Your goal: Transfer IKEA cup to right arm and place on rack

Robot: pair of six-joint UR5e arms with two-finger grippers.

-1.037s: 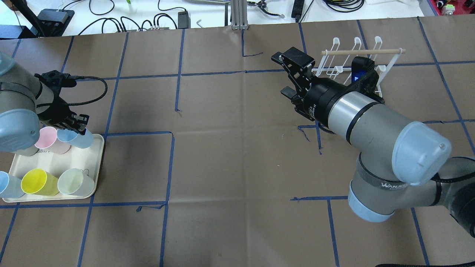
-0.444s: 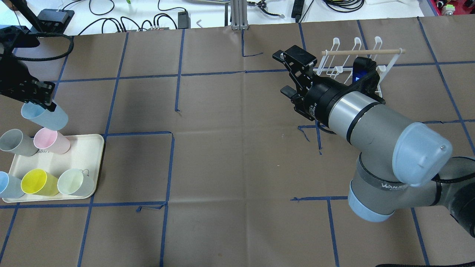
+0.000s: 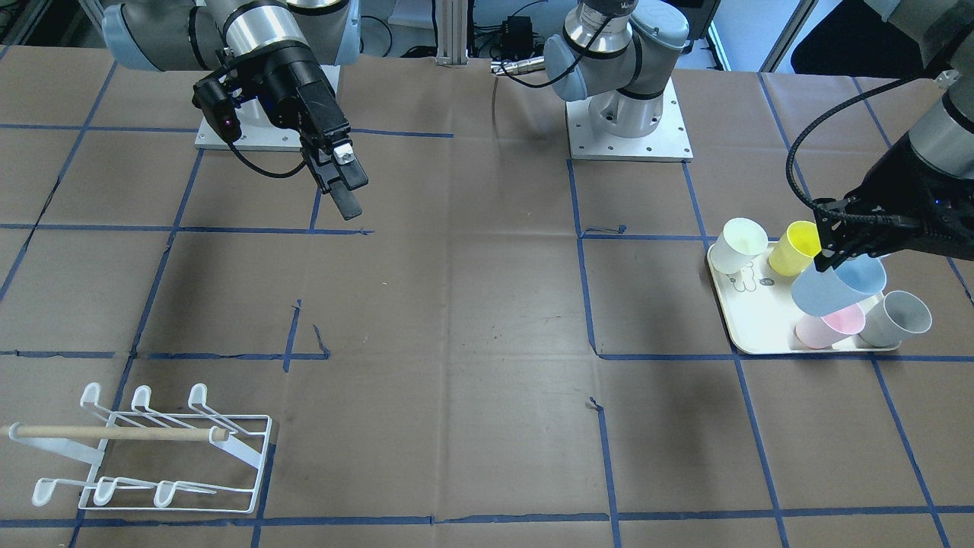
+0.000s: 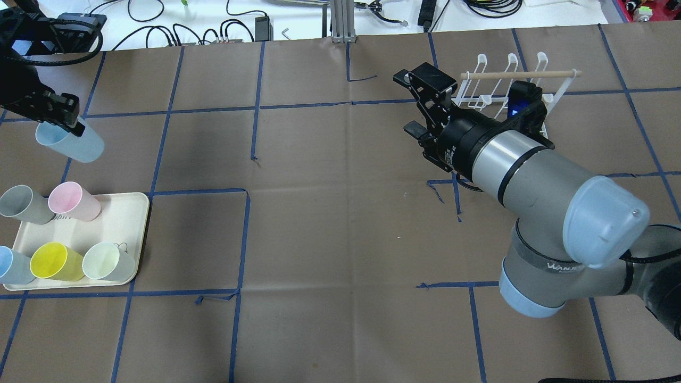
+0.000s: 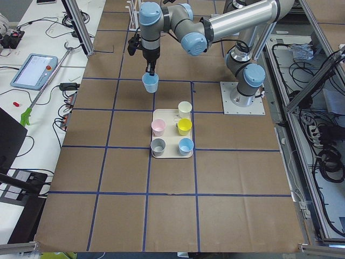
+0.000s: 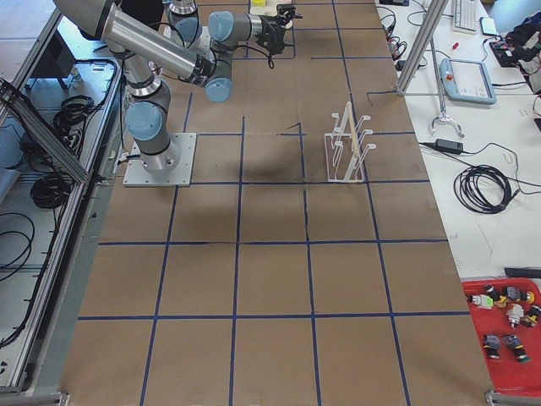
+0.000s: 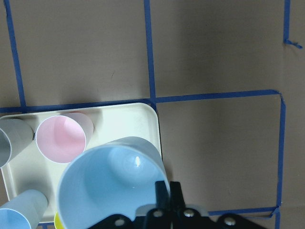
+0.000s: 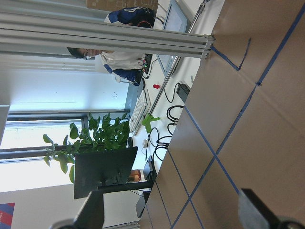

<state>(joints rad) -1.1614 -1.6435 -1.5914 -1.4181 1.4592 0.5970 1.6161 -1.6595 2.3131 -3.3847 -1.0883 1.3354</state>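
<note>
Standing on blue-taped brown paper (image 4: 330,239): white rack (image 4: 518,75).

The tray (image 4: 114,223) holding 5 cups (image 4: 53,260) lies left of the rack (image 4: 518,75).

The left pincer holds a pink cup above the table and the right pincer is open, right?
Not pink: the overhead view shows the cup in the left pincer is light blue. It is held above the table, and the right pincer is open.

From behind me the overhead camera is looking down; the front one is facing me. Both are sharing the tray (image 4: 121,223) and rack (image 4: 518,75); my left wrist camera is viewing the tray close up.
</note>
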